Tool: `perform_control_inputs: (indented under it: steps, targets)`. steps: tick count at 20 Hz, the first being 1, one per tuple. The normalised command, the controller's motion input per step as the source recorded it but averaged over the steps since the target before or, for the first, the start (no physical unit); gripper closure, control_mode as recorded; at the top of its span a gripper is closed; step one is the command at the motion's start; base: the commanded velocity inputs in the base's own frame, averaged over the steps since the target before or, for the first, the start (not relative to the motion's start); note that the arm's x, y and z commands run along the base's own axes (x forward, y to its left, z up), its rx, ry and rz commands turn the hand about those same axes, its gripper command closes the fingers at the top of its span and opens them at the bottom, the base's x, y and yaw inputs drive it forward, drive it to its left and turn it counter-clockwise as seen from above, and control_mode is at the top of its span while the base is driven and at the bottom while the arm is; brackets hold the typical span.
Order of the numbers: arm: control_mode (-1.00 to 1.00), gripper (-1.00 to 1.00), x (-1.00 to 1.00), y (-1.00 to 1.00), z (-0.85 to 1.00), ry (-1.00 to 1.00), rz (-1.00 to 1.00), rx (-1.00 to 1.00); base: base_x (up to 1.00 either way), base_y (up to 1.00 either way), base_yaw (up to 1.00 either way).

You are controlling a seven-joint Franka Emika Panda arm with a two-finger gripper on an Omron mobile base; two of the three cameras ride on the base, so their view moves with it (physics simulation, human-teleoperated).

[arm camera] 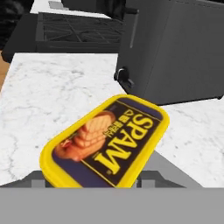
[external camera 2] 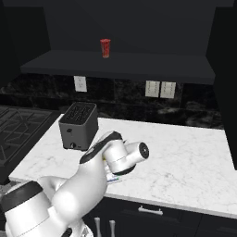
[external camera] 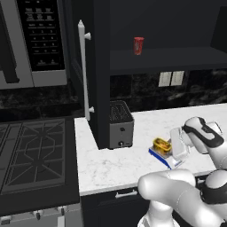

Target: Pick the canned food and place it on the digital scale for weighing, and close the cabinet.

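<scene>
The canned food (external camera: 162,145) is a squat yellow can. It shows close up in the hand view, label side toward the camera (arm camera: 109,144). My gripper (external camera: 167,148) is shut on it from the right and holds it tilted just over the digital scale (external camera: 158,158). The scale's blue base and white front lie on the white counter near its front edge. The cabinet (external camera: 99,66) stands open. Its dark door juts out over the counter with its long white handle (external camera: 83,71) facing me. In the right base view my own arm hides the hand and the can.
A dark toaster (external camera: 120,125) (external camera 2: 78,126) (arm camera: 175,48) stands just left of the scale, under the open door. A slim red can (external camera: 138,45) (external camera 2: 105,47) sits on the cabinet shelf. The microwave (external camera: 40,40) and stove (external camera: 35,150) are to the left.
</scene>
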Motion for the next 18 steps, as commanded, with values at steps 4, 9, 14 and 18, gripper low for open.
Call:
perform_control_inputs:
  steps: [4,9,14,18]
  targets:
    - [-1.0,1.0,0.37,-0.25,-0.02,0.0,0.03,0.0,0.0,0.0,0.0]
    - [-1.0,-1.0,-0.05,0.18,-0.18,0.0,0.0,-0.06,0.0,0.0,0.0]
    - [-1.0,-1.0,-0.38,-0.19,0.0,-0.06,0.0,0.0,0.0,0.0,0.0]
    - [-1.0,-1.0,-0.53,-0.12,0.02,-0.18,0.0,0.0,0.0,0.0,0.0]
